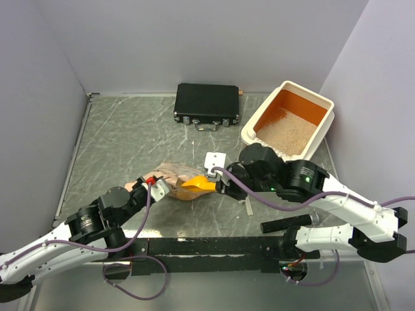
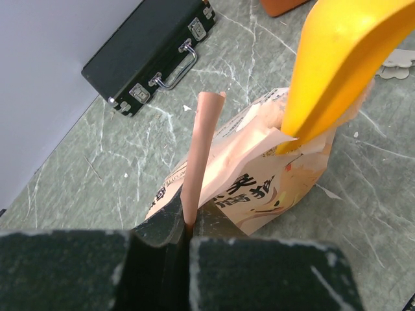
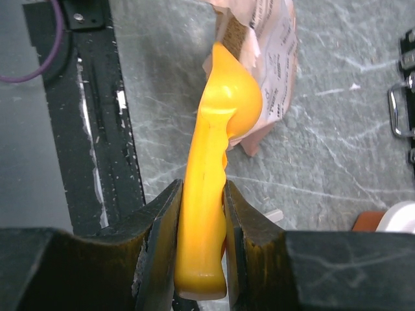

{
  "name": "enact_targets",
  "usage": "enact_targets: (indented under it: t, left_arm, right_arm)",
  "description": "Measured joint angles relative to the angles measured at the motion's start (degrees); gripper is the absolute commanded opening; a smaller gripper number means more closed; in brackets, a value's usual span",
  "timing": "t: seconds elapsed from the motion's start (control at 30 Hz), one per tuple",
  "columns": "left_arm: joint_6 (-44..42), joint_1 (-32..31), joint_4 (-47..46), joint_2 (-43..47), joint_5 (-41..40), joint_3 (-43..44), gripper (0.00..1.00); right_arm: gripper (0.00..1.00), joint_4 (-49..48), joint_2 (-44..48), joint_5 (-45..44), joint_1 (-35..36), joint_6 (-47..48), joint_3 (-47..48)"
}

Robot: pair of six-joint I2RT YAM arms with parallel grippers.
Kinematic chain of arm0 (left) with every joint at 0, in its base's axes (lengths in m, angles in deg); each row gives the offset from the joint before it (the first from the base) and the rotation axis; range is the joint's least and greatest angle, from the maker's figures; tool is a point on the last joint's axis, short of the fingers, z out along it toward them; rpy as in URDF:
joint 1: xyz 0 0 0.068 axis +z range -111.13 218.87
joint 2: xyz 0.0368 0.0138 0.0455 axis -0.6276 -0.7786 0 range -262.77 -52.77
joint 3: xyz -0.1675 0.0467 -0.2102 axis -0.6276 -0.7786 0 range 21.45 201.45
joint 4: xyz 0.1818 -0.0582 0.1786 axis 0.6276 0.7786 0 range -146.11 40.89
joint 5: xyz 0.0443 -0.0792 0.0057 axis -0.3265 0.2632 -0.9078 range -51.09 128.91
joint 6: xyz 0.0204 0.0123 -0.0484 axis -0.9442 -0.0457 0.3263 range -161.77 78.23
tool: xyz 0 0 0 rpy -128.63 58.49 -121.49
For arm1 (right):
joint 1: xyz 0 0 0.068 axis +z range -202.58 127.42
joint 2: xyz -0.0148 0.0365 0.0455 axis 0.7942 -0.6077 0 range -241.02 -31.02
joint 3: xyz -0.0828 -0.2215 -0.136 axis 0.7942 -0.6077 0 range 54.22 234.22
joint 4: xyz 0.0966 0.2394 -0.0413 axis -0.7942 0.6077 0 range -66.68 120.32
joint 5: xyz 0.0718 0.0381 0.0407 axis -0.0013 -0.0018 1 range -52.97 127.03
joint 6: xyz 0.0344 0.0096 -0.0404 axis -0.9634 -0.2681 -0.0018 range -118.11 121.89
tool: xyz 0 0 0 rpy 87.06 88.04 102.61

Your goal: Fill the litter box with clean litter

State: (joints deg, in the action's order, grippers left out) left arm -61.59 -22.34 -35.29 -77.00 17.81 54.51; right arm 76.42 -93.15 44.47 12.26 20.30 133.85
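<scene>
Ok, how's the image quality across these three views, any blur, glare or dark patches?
Top external: even light, sharp, only soft shadows, litter box clear. Left wrist: left gripper dark and soft at the lens, paper bag print sharp, scoop slightly soft. Right wrist: scoop saturated with a mild sheen, right gripper nearly black.

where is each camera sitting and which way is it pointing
Top: high behind the robot, looking down on table, litter box, case, bag; left arm and right arm show.
Left wrist: on the left arm, facing the case; left gripper shows, shut on the bag edge.
Right wrist: on the right arm, facing the bag; right gripper shows, shut on the scoop.
Shared: both wrist views show scoop at bag mouth.
</scene>
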Motion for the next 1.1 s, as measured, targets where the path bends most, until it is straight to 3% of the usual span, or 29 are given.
enact_targets:
  t: [0.27,0.57,0.77,1.1]
  left_arm:
    - [-0.4,0.0,-1.2,-0.8,-0.2,0.0,0.01]
    - [0.7,0.0,-2.4,-10.9,-1.4,5.2,0.01]
    - [1.0,0.1,-0.3,-14.6,-2.1,8.9,0.01]
    - [2.8,0.1,1.5,-14.6,-0.1,10.4,0.01]
  right_arm:
    - [0.0,-1.1,-8.7,-6.6,0.2,-7.6,2.8]
    - [0.0,2.3,-16.8,-13.0,-2.8,-28.7,12.1]
    - [0.0,4.2,-16.7,-4.9,-13.0,-36.7,12.0]
    - [0.0,8.4,-19.0,4.0,-18.0,-39.0,11.9]
